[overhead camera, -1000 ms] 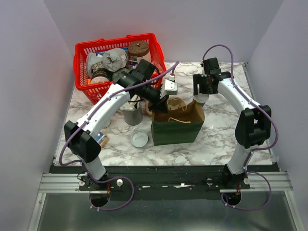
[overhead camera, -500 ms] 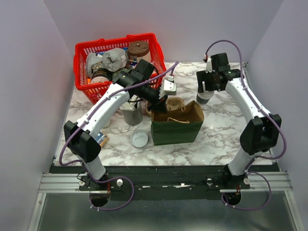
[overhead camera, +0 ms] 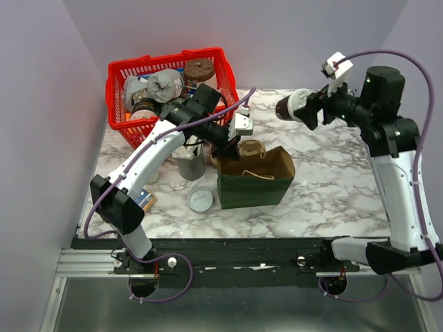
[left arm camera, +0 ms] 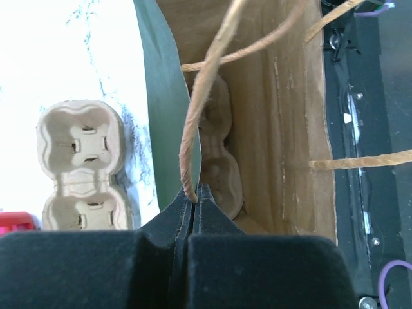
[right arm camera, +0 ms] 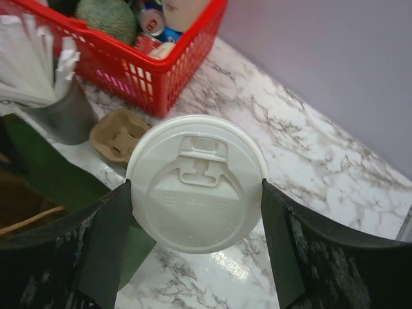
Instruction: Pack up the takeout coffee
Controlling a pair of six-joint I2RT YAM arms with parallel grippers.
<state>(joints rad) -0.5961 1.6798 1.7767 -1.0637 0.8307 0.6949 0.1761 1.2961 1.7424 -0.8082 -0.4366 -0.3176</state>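
The takeout coffee [overhead camera: 292, 108], a paper cup with a white lid [right arm camera: 196, 183], is held in the air by my right gripper [overhead camera: 305, 111], above the table's far right and tipped on its side. In the right wrist view the right gripper [right arm camera: 196, 193] is shut on the cup, one finger on each side. The green paper bag [overhead camera: 255, 182] stands open at mid-table. My left gripper [overhead camera: 232, 148] is shut on the bag's twisted paper handle [left arm camera: 193, 129] at the far left rim. In the left wrist view the left gripper [left arm camera: 193, 199] pinches the handle's end. A pulp cup carrier [left arm camera: 222, 167] lies inside the bag.
A red basket [overhead camera: 121, 72] of groceries stands at the far left. A grey holder [overhead camera: 190, 166] with white wrapped items stands left of the bag. A loose flat white lid [overhead camera: 201, 200] lies in front of it. Another pulp carrier [right arm camera: 119, 134] lies behind the bag.
My right arm has lifted the cup from the table right of the bag, raised it high and turned it on its side. The left arm has stayed put.
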